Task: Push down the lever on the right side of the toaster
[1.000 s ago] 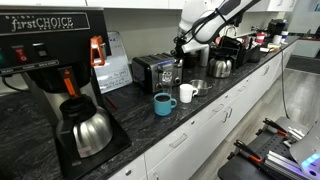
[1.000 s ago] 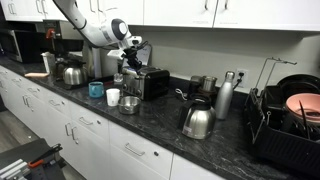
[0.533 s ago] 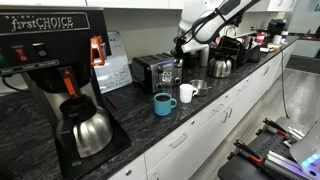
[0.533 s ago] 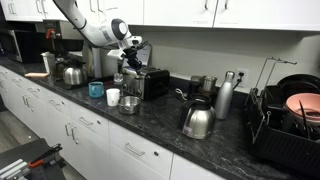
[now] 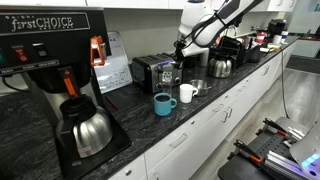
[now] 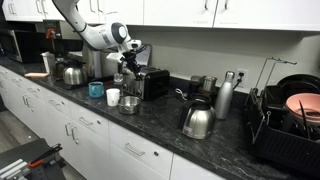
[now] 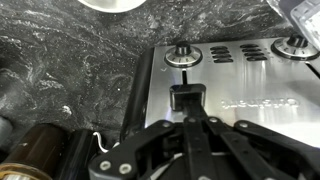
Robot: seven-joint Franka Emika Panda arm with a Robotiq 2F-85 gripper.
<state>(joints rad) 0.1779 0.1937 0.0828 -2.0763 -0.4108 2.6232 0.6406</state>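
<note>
Gripper [image 7: 190, 120] hangs over the toaster [image 7: 245, 100], its fingers drawn together with nothing held between them, the tips right at the black lever [image 7: 187, 96] on the chrome face. In an exterior view a teal mug [image 5: 162, 103] stands on the dark counter [image 5: 190, 120] just in front of the toaster.

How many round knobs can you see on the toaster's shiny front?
2. One knob sits right by the black lever; the other knob is at the wrist view's right edge. More may be hidden.
</note>
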